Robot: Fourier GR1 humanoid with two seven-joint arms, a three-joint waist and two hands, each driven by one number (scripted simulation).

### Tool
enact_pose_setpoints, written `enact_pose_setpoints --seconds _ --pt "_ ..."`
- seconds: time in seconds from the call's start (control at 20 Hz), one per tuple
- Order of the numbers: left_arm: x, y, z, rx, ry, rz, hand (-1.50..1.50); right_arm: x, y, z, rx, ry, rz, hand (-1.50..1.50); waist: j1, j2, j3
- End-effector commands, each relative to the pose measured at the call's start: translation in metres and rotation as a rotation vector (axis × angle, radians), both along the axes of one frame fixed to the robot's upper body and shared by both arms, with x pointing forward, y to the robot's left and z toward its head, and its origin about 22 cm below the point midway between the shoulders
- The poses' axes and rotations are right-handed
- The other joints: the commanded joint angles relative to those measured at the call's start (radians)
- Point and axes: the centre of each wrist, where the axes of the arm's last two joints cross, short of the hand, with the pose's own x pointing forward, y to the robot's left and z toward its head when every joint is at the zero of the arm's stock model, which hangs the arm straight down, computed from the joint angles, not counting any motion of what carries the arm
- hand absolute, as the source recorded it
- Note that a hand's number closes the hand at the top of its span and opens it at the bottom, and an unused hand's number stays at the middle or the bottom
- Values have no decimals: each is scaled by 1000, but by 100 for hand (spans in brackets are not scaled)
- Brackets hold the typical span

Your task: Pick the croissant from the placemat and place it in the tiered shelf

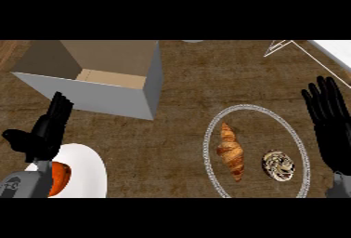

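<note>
We see our left hand [42, 132] near left, fingers straight, over a plate [89, 169] | box shelf [103, 76] far left | croissant [231, 151] on the round mat [237, 111], bun [278, 165] beside it | right hand [332, 123] at right, fingers straight, holding nothing

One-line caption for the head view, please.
Golden-brown croissant beside a swirled round pastry on the oval placemat; both black hands open.
</note>
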Motion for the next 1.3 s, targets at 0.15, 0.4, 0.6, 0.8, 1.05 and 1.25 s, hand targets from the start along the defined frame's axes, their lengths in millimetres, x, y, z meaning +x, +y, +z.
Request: enact_pose_setpoints --seconds 0.15,0.4,0.6,0.8,1.05,1.25 --pt "-13 26 -3 87 142 49 0 15 74 7 -193 -79 -120 150 65 -23 -21" --pt "-26 33 -16 68 196 76 0 1 6 -42 -508 99 -626 150 19 -11 -34" --pt "-28 31 -16 65 244 43 0 -6 108 -70 -496 56 -581 -150 66 -19 -25" --pt "-26 29 -11 65 240 49 0 -21 169 -81 -513 106 -557 -150 53 -25 -26" --pt "-38 46 -10 70 256 76 0 -31 137 -115 -793 287 -636 -150 36 -28 -32" --pt "-39 47 -12 65 255 85 0 -28 136 -110 -931 456 -594 -150 20 -26 -37"
